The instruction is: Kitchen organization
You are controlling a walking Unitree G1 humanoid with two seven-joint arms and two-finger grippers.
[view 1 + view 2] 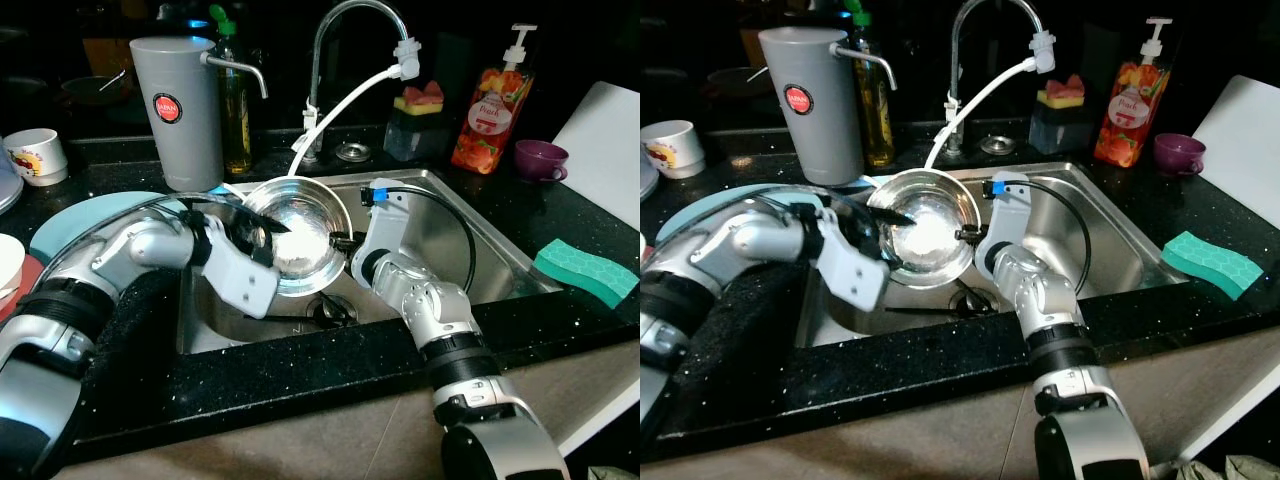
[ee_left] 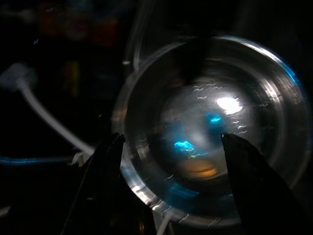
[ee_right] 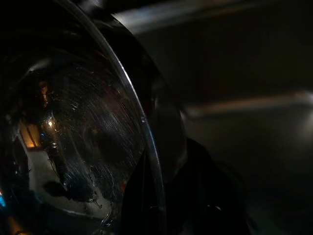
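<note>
Steel bowl (image 1: pixel 300 232) (tilted, mouth facing robot) pinched by right gripper (image 1: pixel 343 241).

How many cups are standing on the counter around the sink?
2: a white cup at the far left of the counter, and a purple cup right of the soap bottle. Others may be hidden.

We saw a black speckled countertop (image 1: pixel 300 365) around a steel sink (image 1: pixel 470 255). On it lay a green sponge (image 1: pixel 587 270) near right, a purple cup (image 1: pixel 540 159) far right, and a grey pitcher (image 1: pixel 180 110) far left.
</note>
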